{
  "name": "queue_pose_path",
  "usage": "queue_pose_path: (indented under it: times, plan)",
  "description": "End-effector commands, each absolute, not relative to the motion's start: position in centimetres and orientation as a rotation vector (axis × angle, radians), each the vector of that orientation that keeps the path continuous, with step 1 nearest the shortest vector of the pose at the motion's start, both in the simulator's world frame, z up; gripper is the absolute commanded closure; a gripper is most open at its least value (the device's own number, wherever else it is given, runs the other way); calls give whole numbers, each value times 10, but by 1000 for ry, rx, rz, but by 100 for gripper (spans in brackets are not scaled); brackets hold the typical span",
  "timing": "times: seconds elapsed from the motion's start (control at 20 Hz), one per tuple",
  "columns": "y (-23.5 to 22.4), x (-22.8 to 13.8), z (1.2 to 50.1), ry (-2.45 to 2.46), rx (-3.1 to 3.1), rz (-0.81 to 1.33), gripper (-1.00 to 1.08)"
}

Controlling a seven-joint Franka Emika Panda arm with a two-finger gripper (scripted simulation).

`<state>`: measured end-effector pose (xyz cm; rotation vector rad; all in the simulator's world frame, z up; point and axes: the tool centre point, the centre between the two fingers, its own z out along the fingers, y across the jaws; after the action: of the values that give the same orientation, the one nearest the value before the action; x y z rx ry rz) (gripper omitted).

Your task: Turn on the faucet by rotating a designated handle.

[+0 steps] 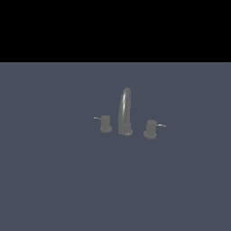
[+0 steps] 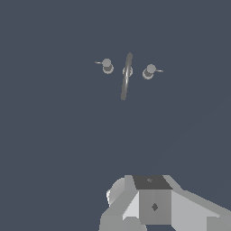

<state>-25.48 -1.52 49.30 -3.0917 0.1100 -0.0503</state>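
Though the faucet (image 1: 125, 112) stands in view, its handle (image 1: 105, 123) is untouched; the pincer's fingers are unseen, state indeterminable. Approach, contact and rotation all remain.

The faucet (image 1: 125, 112) is dull grey metal with a lighter highlight running along its arched spout; the handle (image 1: 105, 122) is plain grey, its thin lever rod a paler grey; the second knob (image 1: 150, 128) is the same grey; the floor (image 1: 54, 171) is uniform slate blue-grey, unpatterned; the gripper body (image 2: 153, 205) shows light grey and white facets with one dark charcoal panel; the exterior view's background band (image 1: 115, 29) is solid black.
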Motion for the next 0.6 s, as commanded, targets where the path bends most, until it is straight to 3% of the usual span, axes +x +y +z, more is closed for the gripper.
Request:
queue_pose_path:
  times: [0.0, 0.55]
  plan:
    - [-15, -255, 493, 110, -3092, -50, 108]
    - [-2, -248, 477, 210, -3088, -49, 108]
